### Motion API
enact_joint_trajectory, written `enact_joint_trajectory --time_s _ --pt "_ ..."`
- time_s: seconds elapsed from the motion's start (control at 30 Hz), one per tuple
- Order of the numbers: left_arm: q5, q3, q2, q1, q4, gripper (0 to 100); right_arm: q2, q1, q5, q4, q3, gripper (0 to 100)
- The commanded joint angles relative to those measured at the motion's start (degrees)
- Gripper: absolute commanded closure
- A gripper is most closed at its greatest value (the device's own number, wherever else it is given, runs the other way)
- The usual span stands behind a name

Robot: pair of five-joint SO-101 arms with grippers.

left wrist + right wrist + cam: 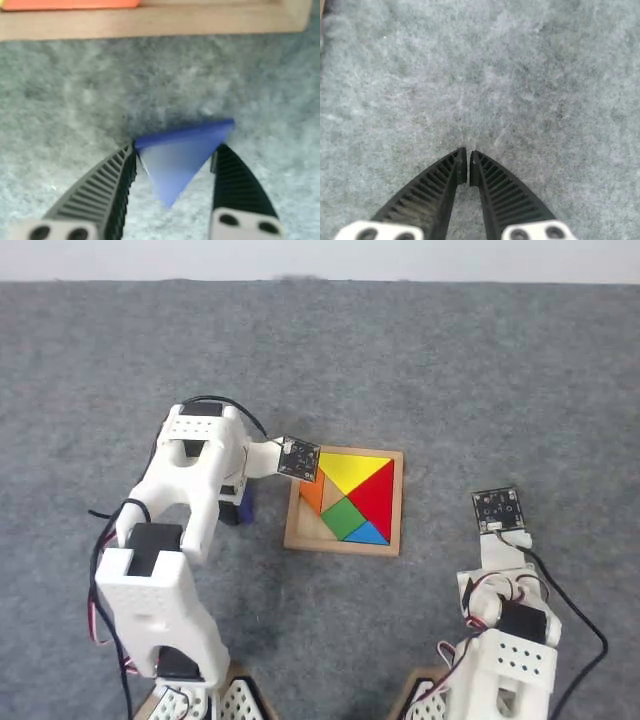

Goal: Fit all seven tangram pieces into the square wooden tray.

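Blue triangular tangram piece [175, 165] is pinched by its corners in the left gripper [175, 148], just outside the square wooden tray's [150, 22] rim; it may twist loose. Right gripper [468, 167] closed, empty.

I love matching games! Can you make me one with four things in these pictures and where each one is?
Things: 1 dark blue triangle; 2 yellow triangle; 3 right gripper; 4 orange piece.
Places: A fingers shut over bare carpet; B between the left gripper's fingers; C in the tray, by the wall nearest the left arm; D in the tray, against the red triangle.
Pairs: 1-B, 2-D, 3-A, 4-C.
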Motion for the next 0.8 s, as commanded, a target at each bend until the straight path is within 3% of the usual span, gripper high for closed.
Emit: enact_joint_trajectory --time_s 0.0,0.2,0.4,0.5,0.77 --pt "6.86 -0.57 -1.23 2.73 -1.05 81 -1.10 -0.22 0.88 -0.31 -0.35 97.5" --pt "30.33 -5.67 -1.23 5.98 0.53 83 -1.10 -0.22 0.88 -0.22 -0.35 97.5" --pt "46.51 -14.29 -0.79 8.00 13.10 86 -1.10 -0.22 0.88 -0.22 -0.35 97.5" --pt "47.56 -17.45 -1.14 8.00 17.76 88 -1.10 -0.22 0.88 -0.22 -0.35 97.5" --pt "46.59 -18.68 1.58 5.98 19.34 84 -1.10 -0.22 0.88 -0.13 -0.35 97.5"
